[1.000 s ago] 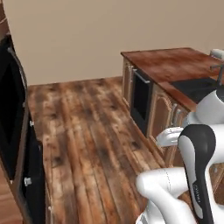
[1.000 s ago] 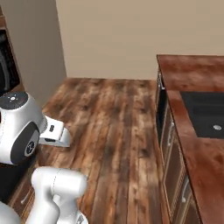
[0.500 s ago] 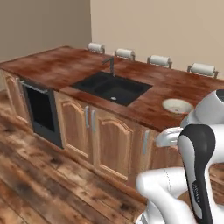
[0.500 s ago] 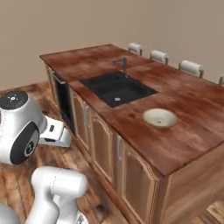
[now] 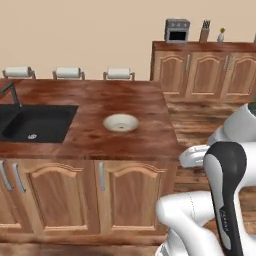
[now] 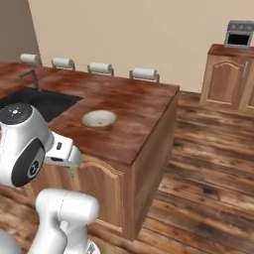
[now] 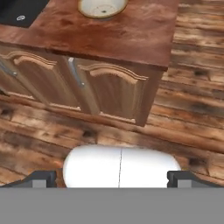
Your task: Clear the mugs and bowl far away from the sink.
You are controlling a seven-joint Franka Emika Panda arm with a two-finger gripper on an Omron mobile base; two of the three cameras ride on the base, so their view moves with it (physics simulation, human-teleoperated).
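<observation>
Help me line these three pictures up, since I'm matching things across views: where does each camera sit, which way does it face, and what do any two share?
Left base view: behind the arm on its left, looking forward and down at the island counter with the bowl and sink; white arm at lower right.
Right base view: behind on its right, facing the same counter; arm at lower left.
Hand view: on the hand, looking down at the cabinet doors and wooden floor, gripper open.
Shared: all three show the bowl and the sink.
</observation>
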